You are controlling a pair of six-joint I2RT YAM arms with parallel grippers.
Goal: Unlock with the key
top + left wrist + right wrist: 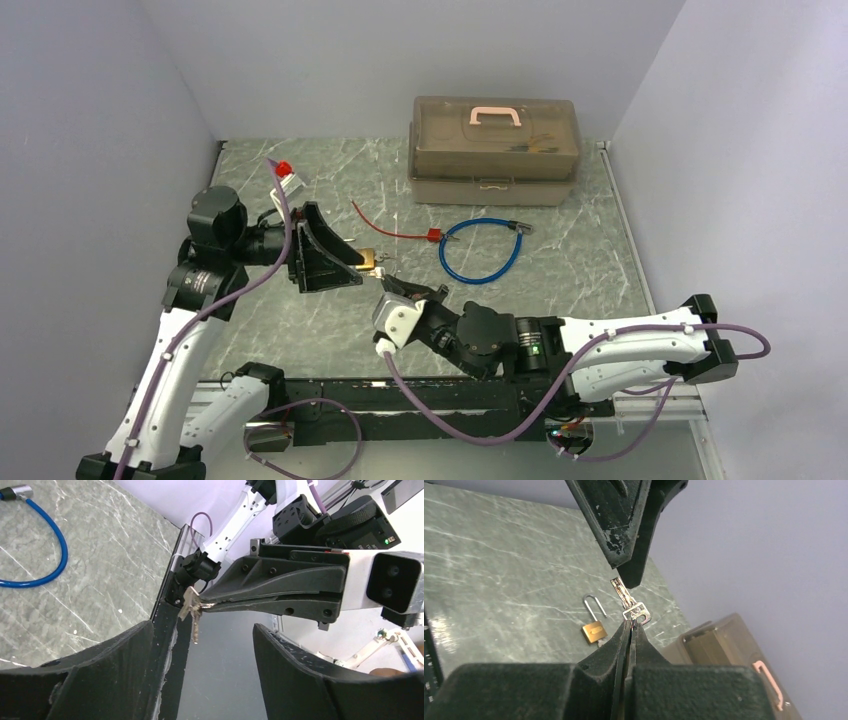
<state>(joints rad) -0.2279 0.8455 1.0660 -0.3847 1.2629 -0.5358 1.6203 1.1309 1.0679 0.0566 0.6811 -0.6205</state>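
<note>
A small brass padlock [594,631] lies flat on the marble table [499,580]; one leg of its silver shackle [595,607] seems to end outside the body. My right gripper [631,622] is shut on the head of a silver key [630,605], blade pointing away, in the air above and beside the padlock. In the left wrist view the key [192,612] hangs from the right gripper [205,602]. My left gripper [204,627] is open with nothing between its fingers, just beyond the key. From above, the padlock [368,260] shows between the left gripper [352,270] and the right gripper [388,282].
A translucent brown toolbox [495,150] with a pink handle stands at the back. A coiled blue cable lock [480,250] lies in front of it, with a thin red cable [385,228] to its left. A red-capped item [285,170] sits far left. Walls close in both sides.
</note>
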